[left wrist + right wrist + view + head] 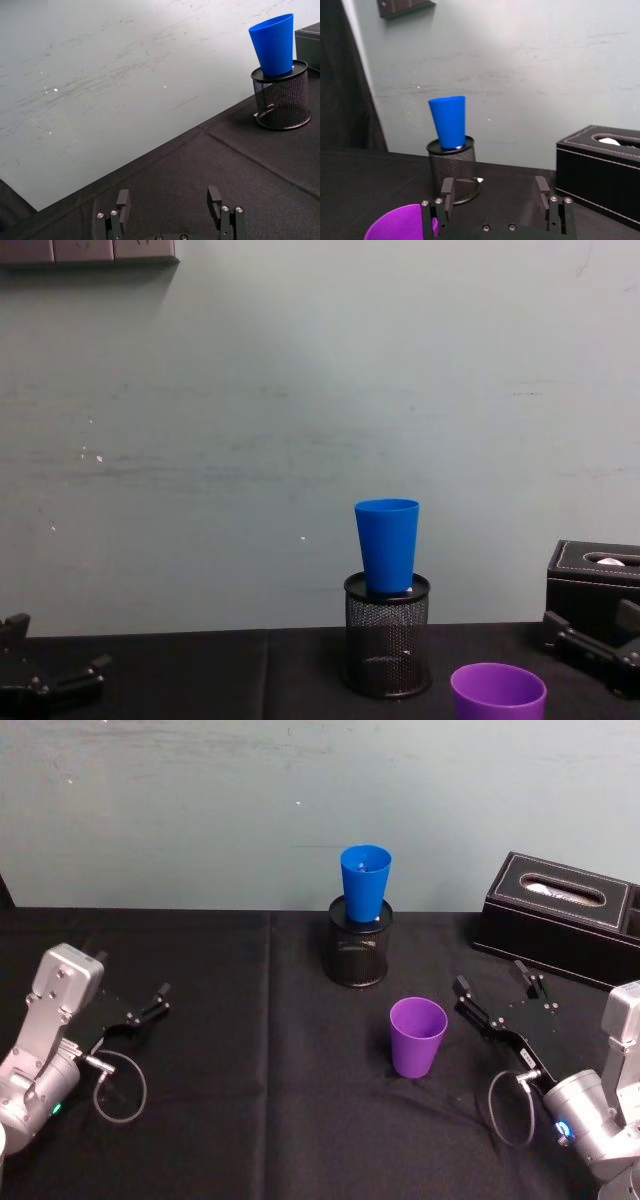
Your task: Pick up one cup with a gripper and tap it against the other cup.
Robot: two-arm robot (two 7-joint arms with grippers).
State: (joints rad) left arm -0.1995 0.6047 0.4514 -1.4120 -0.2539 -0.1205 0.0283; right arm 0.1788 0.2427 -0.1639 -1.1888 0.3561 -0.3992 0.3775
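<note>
Black mesh pen holder (358, 953) mid-table, black tissue box (565, 915) well apart, far right.

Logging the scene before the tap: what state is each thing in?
Purple cup: upright on the table, open end up, not held.
Blue cup: upright, standing on the mesh pen holder.
Right gripper: open, beside the purple cup, holding nothing.
Left gripper: open, holding nothing.
Tissue box: tissue showing in its slot.

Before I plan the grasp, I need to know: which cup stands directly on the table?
The purple cup, beside the open right gripper. The blue cup sits raised on the black mesh holder behind it.
</note>
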